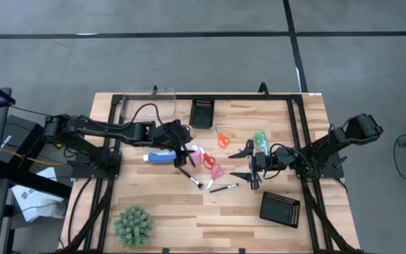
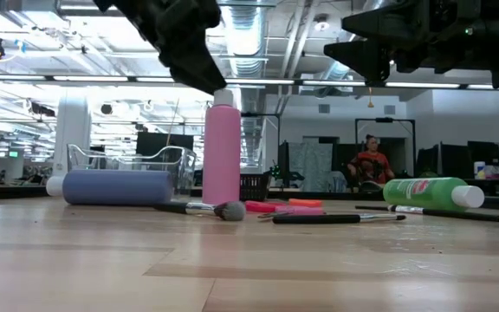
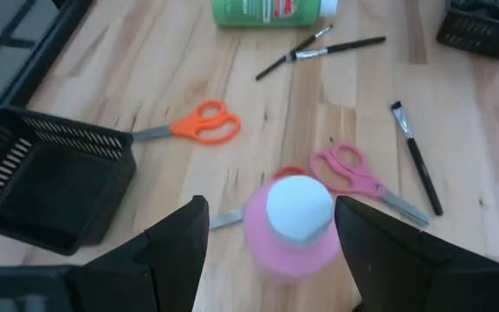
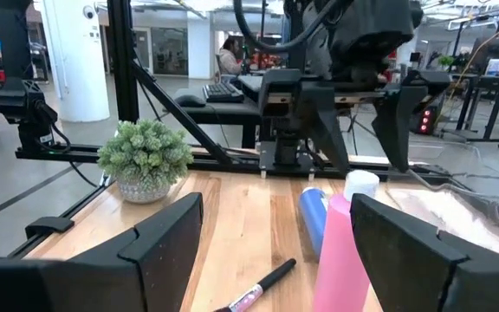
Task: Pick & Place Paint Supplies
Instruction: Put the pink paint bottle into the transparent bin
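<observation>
Pink bottle (image 3: 291, 227) stands upright mid-table, between the spread fingers of the left gripper (image 3: 271, 247), apparently not gripped. Blue bottle (image 2: 115, 186) lies just beside it. Beyond, right gripper (image 1: 249, 164) hovers with fingers apart near the lying green bottle (image 1: 261, 143).

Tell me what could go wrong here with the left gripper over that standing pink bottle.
The left gripper hangs open above the upright pink bottle; a slightly off descent could tip it onto the blue bottle lying beside it. The pink scissors and a brush lie close by, so a fall might scatter them.
</observation>
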Controlling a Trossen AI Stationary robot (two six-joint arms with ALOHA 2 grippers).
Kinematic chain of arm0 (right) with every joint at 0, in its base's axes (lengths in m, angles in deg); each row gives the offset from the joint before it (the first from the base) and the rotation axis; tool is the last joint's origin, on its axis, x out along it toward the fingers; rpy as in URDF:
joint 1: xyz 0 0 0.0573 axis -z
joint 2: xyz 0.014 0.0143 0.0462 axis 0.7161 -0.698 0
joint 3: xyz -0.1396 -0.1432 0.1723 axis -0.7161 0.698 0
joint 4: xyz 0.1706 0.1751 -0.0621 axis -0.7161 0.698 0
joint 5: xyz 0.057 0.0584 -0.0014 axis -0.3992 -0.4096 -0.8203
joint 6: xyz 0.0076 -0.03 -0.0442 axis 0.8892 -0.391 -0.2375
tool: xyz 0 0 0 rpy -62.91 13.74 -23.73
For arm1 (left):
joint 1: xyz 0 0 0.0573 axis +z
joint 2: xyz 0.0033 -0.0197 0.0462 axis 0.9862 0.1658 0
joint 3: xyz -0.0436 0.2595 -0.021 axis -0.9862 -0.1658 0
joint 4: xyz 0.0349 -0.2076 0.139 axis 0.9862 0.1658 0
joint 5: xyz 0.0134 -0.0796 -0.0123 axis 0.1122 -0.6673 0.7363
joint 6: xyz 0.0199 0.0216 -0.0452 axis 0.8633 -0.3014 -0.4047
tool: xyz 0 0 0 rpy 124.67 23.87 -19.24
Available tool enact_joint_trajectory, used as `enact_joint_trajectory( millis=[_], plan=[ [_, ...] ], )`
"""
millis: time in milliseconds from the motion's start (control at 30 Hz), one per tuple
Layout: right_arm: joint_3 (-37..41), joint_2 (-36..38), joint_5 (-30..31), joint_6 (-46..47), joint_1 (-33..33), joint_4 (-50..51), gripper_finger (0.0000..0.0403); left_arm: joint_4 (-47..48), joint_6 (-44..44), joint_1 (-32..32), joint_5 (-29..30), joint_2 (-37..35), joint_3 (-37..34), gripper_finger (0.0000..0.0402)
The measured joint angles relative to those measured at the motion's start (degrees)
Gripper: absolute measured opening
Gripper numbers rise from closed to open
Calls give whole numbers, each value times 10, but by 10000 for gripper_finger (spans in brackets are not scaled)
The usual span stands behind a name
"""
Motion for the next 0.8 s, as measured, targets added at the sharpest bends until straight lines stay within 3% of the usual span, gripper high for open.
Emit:
enact_joint_trajectory(
  millis=[600,800],
  plan=[
    [0,0,0,2,1,-2,281,-19,0,1,-20,23,0,241],
    [0,0,0,2,1,-2,281,-19,0,1,-20,23,0,207]
  ],
)
